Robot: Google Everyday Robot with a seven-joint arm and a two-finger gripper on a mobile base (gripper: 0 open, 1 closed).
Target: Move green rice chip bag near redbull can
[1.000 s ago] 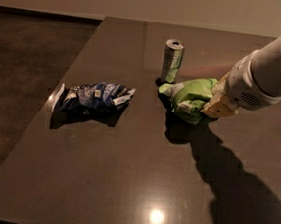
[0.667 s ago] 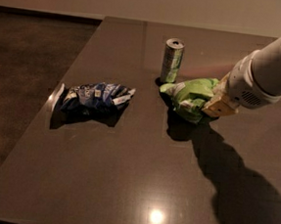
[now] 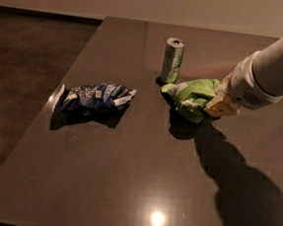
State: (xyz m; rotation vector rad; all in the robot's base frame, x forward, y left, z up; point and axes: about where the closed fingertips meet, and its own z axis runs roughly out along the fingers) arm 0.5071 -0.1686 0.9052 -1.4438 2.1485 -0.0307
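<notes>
The green rice chip bag (image 3: 192,97) is crumpled and lime green, just right of and in front of the redbull can (image 3: 173,61), which stands upright on the dark table. The bag's left tip lies close to the can's base. My gripper (image 3: 212,102) comes in from the right on a white arm and sits at the bag's right side, against it. The bag hides the far finger.
A dark blue and white snack bag (image 3: 94,97) lies on the table's left part (image 3: 126,173), near the left edge. The floor (image 3: 21,74) drops away to the left. My arm's shadow falls across the table's right front.
</notes>
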